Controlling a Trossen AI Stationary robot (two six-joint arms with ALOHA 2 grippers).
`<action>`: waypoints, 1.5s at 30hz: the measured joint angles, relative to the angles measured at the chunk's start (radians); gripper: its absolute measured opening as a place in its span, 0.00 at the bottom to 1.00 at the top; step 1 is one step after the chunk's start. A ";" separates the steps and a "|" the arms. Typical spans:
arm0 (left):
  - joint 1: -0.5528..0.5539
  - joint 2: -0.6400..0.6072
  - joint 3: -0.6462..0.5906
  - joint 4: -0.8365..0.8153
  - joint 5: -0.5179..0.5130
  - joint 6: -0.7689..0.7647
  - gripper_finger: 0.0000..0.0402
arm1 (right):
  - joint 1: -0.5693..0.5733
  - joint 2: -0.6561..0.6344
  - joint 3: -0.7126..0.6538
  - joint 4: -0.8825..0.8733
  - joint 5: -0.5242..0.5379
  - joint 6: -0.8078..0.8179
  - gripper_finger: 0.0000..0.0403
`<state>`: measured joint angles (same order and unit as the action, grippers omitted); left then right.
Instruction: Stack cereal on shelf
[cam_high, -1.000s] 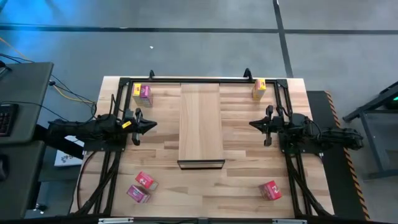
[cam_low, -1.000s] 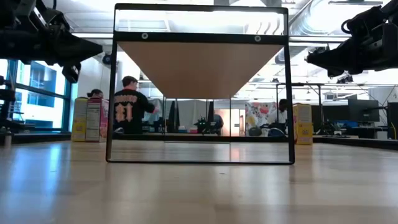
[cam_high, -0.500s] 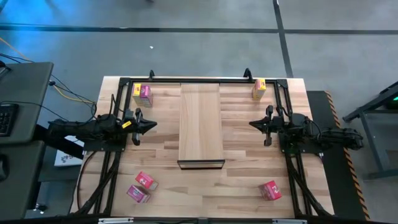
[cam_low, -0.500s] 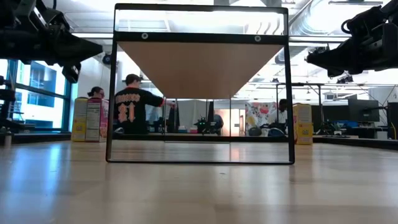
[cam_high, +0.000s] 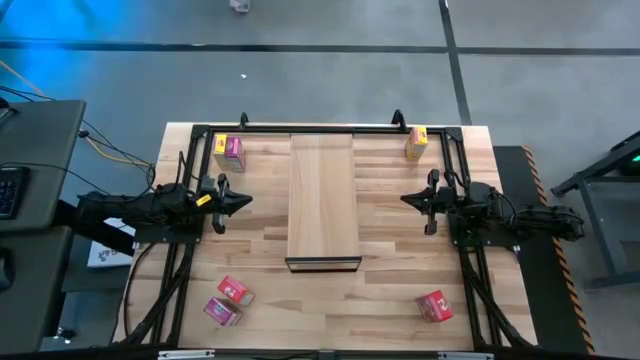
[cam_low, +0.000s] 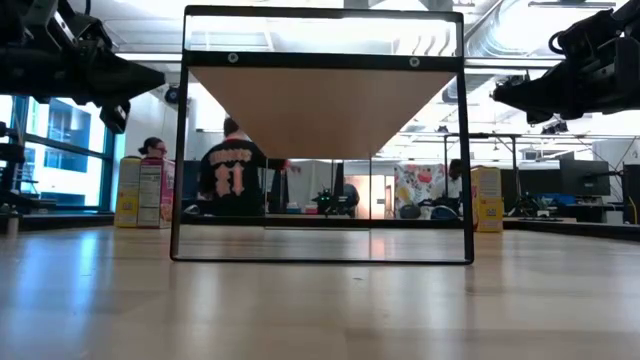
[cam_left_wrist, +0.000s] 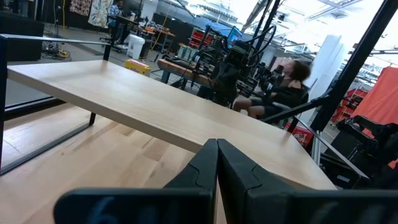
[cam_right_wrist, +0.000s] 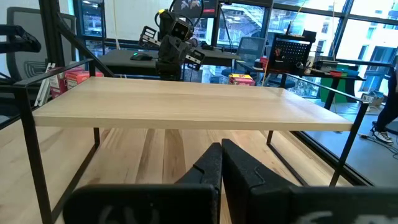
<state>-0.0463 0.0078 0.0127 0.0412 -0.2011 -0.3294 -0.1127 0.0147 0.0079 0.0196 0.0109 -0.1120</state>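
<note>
The shelf (cam_high: 322, 200) stood in the middle of the counter (cam_high: 390, 300) and its top was bare, so no cereal was stacked yet; the whole task was left to do, as far as I could judge. The cereal boxes stood in small groups near the counter corners: a yellow and pink pair (cam_high: 229, 149) at the far left, a yellow box (cam_high: 416, 143) at the far right, two pink boxes (cam_high: 228, 300) at the near left, one pink box (cam_high: 434, 305) at the near right. That made five or six boxes; I could not tell which.

The left claw (cam_high: 245, 201) hung beside the shelf, fingers pressed together and gripping nothing. The right claw (cam_high: 404, 200) mirrored it on the other side, also closed and empty.

The print on the boxes was too small to read. Behind the counter a person (cam_low: 233, 175) wore a dark shirt with the number 11 on the back
</note>
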 joint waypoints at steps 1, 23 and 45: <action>0.000 0.000 0.000 0.000 0.000 0.000 0.00 | 0.000 0.000 0.000 0.000 0.000 0.000 0.00; 0.000 0.000 0.000 0.000 0.000 0.000 0.00 | 0.000 0.000 0.000 0.000 0.000 0.000 0.00; -0.001 0.000 0.000 0.061 0.022 -0.133 0.00 | 0.000 0.000 0.000 0.000 0.000 0.000 0.00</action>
<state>-0.0472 0.0078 0.0126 0.1019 -0.1795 -0.4627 -0.1124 0.0147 0.0082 0.0196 0.0113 -0.1123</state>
